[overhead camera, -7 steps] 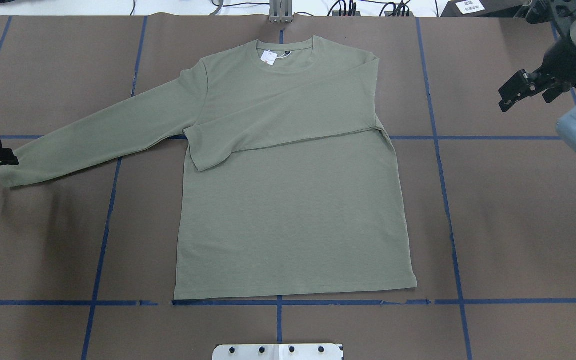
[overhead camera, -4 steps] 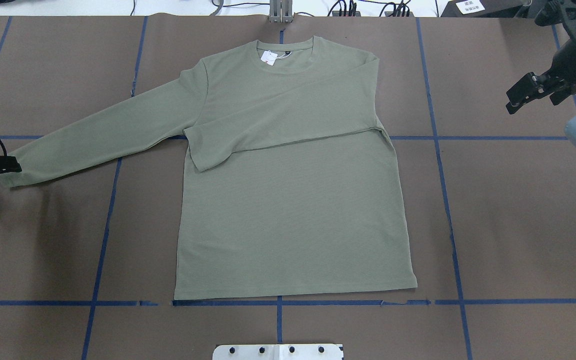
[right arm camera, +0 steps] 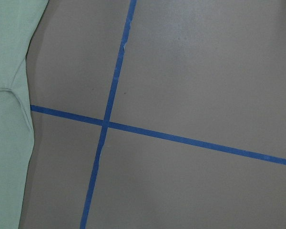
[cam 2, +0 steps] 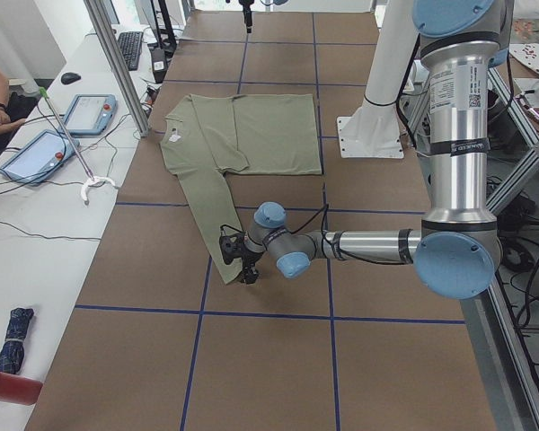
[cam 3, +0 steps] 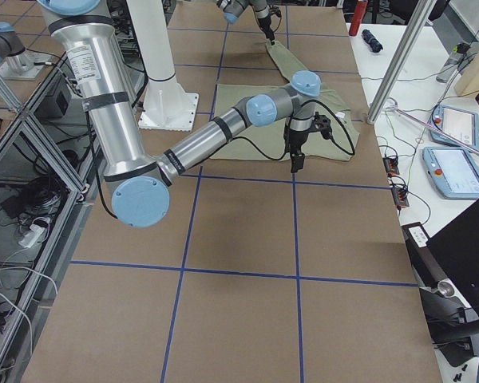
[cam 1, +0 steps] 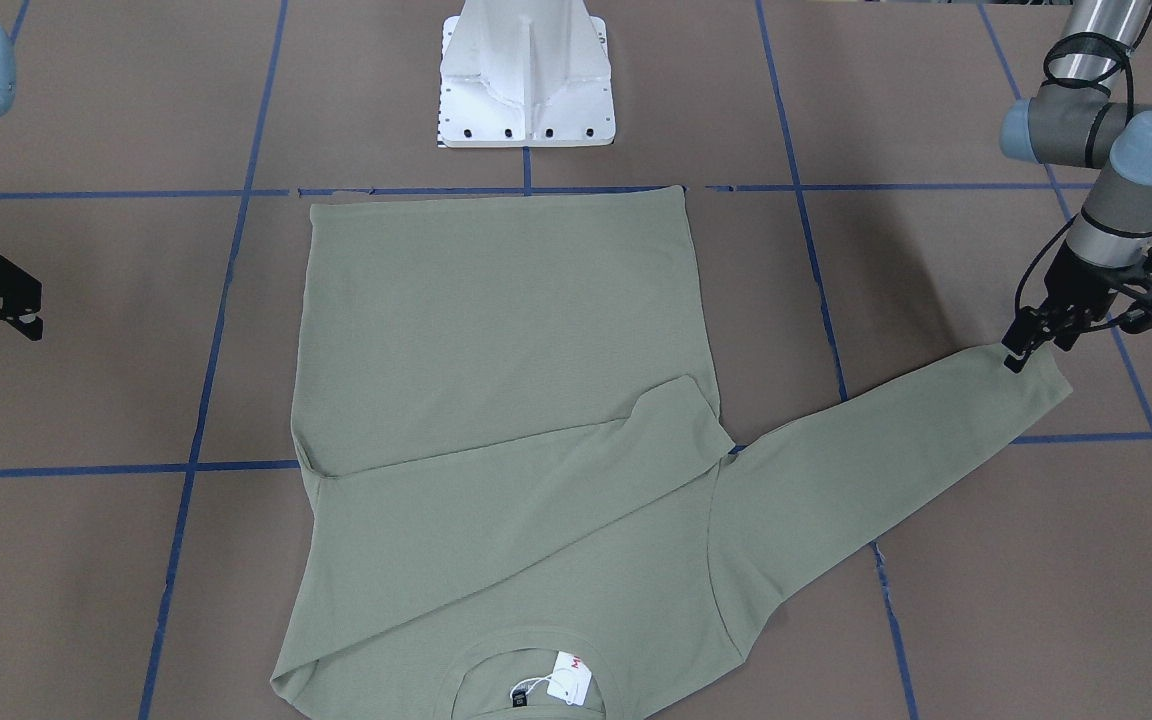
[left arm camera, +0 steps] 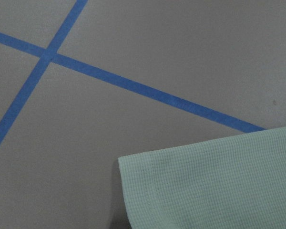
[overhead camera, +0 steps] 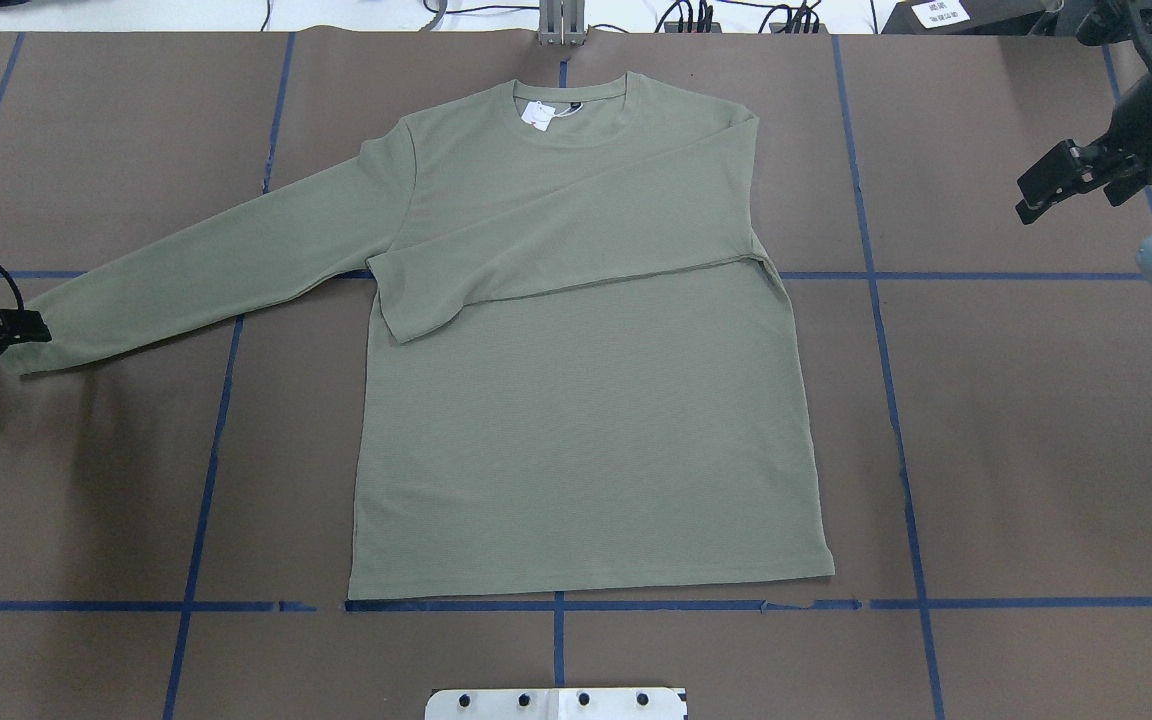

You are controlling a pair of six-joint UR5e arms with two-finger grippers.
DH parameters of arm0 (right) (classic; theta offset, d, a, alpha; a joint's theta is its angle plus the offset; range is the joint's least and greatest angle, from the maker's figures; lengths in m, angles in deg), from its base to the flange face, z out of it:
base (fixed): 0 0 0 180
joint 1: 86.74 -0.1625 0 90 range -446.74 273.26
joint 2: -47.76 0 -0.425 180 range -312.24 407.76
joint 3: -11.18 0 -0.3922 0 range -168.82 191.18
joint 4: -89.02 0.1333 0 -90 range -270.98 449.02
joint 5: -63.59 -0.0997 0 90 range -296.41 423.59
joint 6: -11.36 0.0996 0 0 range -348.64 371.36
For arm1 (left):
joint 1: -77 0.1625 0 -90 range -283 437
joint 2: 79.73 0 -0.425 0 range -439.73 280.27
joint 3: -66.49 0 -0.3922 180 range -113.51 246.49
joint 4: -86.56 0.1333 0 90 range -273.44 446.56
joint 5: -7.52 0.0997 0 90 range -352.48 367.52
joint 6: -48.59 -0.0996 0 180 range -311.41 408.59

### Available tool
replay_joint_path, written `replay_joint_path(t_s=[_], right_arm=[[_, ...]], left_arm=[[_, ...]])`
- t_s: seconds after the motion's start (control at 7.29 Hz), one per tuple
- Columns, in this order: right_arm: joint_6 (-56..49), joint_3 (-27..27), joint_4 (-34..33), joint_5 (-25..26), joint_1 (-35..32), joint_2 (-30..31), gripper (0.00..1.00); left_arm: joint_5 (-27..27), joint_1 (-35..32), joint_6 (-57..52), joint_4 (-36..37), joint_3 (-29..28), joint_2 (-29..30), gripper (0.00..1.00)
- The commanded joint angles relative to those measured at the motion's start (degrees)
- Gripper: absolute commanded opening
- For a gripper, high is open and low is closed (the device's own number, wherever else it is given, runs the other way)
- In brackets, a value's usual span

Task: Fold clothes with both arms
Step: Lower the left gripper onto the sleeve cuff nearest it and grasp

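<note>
Brown papered table point(overhead camera: 1036, 450) with a blue tape grid; green shirt point(overhead camera: 576, 430) flat at centre, one sleeve folded across the chest.
Left gripper point(overhead camera: 34, 329) at the outstretched cuff point(cam 1: 1041, 380), wide open, not yet holding it. Right gripper point(overhead camera: 1066, 195) parted, empty, well apart from the shirt. Recommended: pinch the cuff fully, lift, lay it across without dragging.

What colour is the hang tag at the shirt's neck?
White, with a little red print; the hang tag shows best in the exterior front-facing view.
</note>
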Motion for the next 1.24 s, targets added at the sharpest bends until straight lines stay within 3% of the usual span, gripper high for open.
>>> replay_joint_path(t_s=[0.0,0.27,0.41,0.82,1.1], right_arm=[[0.3,0.8,-0.4,0.0,0.0,0.1,1.00],[0.3,0.8,-0.3,0.0,0.0,0.1,1.00],[0.3,0.9,-0.3,0.0,0.0,0.1,1.00],[0.4,0.8,-0.4,0.0,-0.1,0.1,1.00],[0.3,0.9,-0.4,-0.1,-0.5,0.8,1.00]], left_arm=[[-0.1,0.0,0.1,0.0,-0.1,0.3,0.86],[-0.1,-0.1,0.1,-0.1,-0.2,0.2,0.43],[-0.1,-0.1,0.1,-0.1,-0.1,0.2,0.29],[-0.8,-0.3,0.0,0.4,2.5,-0.3,0.04],[-4.3,-0.9,-0.1,1.5,7.3,-0.9,0.00]])
